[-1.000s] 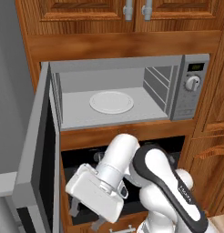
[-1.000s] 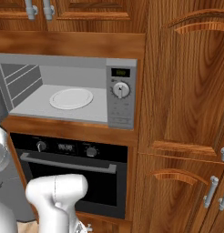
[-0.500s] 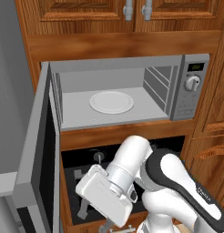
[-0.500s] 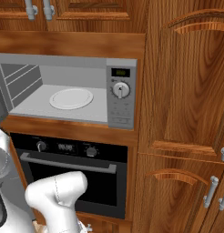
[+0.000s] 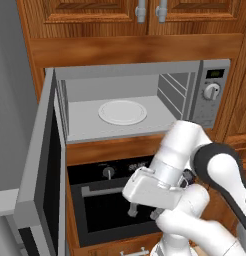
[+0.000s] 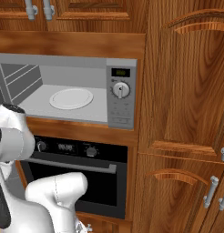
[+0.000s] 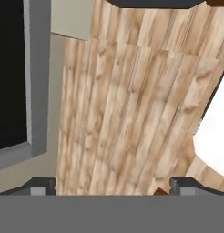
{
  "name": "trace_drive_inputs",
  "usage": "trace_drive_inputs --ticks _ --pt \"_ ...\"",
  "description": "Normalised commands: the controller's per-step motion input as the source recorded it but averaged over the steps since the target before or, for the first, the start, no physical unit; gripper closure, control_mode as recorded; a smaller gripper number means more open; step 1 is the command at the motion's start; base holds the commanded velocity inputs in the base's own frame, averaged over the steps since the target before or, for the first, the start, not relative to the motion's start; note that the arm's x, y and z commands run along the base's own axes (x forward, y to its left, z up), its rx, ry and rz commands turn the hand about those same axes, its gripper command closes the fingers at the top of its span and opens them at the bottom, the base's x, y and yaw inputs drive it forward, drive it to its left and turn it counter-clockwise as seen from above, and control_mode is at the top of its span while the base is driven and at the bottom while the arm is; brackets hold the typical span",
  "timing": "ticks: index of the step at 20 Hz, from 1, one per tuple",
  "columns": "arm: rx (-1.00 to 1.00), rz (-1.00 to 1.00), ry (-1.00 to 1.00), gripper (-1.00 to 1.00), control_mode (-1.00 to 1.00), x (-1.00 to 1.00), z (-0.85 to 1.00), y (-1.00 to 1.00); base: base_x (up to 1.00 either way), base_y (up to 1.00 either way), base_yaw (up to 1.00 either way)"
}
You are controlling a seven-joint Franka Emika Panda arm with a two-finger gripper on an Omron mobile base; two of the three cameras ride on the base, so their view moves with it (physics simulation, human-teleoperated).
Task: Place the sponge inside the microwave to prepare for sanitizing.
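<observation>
Below the open microwave, a black oven fronts the arm.

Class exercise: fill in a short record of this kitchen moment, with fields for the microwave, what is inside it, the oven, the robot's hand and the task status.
microwave: door swung open to the left, control panel with dial on the right
inside: white round plate on the grey floor, no sponge in it
oven: black, below the microwave, door shut
hand: open, empty, low in front of the oven, facing pale wood planks
task status: sponge not yet in the microwave
</observation>
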Motion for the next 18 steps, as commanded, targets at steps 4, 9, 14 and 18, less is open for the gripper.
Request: trace_drive_inputs --ticks 4,9,14,18 --pt "-0.39 0.00 -0.51 -1.00 -1.00 0.85 0.07 -0.62 0.00 0.00 0.00" --pt "-0.52 -0.05 -0.51 -1.00 -1.00 0.69 0.11 -0.29 0.00 0.00 0.00" --pt "-0.33 -0.40 -0.10 -1.00 -1.00 0.03 0.05 -0.59 0.00 0.00 0.00" --pt "0.00 -0.45 -0.02 -1.00 -1.00 -0.05 -0.21 -0.86 0.00 0.00 0.00"
